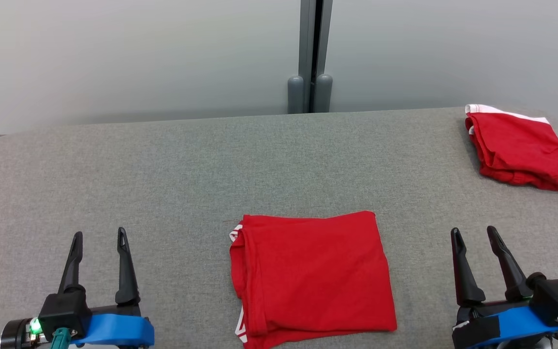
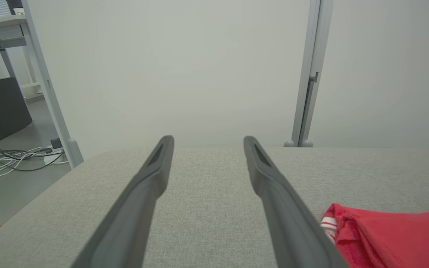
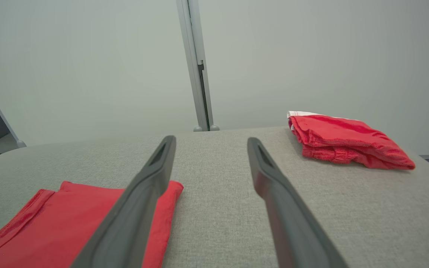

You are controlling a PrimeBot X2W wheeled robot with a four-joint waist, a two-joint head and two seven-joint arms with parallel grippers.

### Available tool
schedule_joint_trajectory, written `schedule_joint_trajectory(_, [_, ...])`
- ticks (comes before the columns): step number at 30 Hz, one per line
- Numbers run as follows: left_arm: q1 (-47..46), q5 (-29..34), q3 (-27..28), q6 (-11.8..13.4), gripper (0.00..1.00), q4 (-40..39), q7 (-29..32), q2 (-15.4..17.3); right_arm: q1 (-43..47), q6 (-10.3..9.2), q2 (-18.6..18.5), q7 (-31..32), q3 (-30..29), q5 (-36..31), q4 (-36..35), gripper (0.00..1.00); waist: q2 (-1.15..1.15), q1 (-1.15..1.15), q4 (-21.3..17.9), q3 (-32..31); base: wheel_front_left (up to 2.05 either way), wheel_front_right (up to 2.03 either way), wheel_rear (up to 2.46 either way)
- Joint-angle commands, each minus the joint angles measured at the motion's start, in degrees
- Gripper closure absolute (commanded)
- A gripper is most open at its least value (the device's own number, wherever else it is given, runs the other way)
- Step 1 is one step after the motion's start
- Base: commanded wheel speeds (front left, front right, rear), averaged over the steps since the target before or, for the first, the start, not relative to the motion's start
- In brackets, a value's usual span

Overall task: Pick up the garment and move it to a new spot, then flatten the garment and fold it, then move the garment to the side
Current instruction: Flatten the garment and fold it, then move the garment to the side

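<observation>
A red garment [image 1: 310, 278] with white trim lies folded into a flat rectangle at the near middle of the grey table [image 1: 177, 174]. Its trimmed edge shows at the lower right of the left wrist view [image 2: 393, 238], and its far corner lies under the left finger in the right wrist view [image 3: 69, 219]. My left gripper [image 1: 100, 237] stands open at the lower left, well apart from the cloth, with nothing between its fingers [image 2: 147, 186]. My right gripper [image 1: 475, 232] stands open at the lower right, just right of the cloth, also holding nothing.
A second red garment [image 1: 521, 148] with a white waistband lies folded at the table's far right corner, also seen in the right wrist view [image 3: 345, 141]. A pale partition wall with a grey post [image 1: 310, 58] stands behind the table. Cables [image 2: 17, 156] lie on the floor at left.
</observation>
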Motion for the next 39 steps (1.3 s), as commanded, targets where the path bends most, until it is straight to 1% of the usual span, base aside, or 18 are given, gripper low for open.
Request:
schedule_joint_trajectory(1, [0.69,0.75,0.44,-0.12,0.00,0.55,-0.24,0.14,0.80,0.01,0.12,-0.16,-0.02,-0.56,-0.43,0.00,0.00,0.00,-0.24,-0.35,0.00,0.00,0.00])
schedule_joint_trajectory(5, [0.95,1.00,0.97,-1.25,0.00,2.16,-0.24,0.05,1.70,0.01,0.44,-0.16,-0.27,-1.77,-0.79,0.00,0.00,0.00,-0.28,-1.18,0.00,0.00,0.00])
schedule_joint_trajectory(8, [1.43,1.35,0.63,-1.59,0.00,2.94,-0.24,-0.34,2.25,0.01,0.64,-0.16,-0.34,-2.57,-0.60,0.00,0.00,0.00,-0.09,-1.75,0.00,0.00,0.00])
schedule_joint_trajectory(15, [0.89,0.64,0.50,-3.93,0.00,4.19,-0.24,-0.06,3.08,0.01,0.87,1.51,-0.37,-3.96,-0.99,0.00,0.00,0.00,0.44,-2.31,0.00,0.00,0.00])
schedule_joint_trajectory(22, [0.66,1.21,-0.06,-3.58,0.00,4.48,-0.24,-0.54,3.26,0.01,1.12,3.59,-0.37,-4.87,-1.42,0.00,0.00,0.00,0.44,-2.04,0.00,0.00,0.00])
schedule_joint_trajectory(39, [0.03,1.32,-0.26,-3.12,0.00,5.59,-0.24,-0.46,3.20,0.01,1.31,4.26,-0.71,-4.89,-0.93,0.00,0.00,0.00,0.53,-1.82,0.00,0.00,0.00])
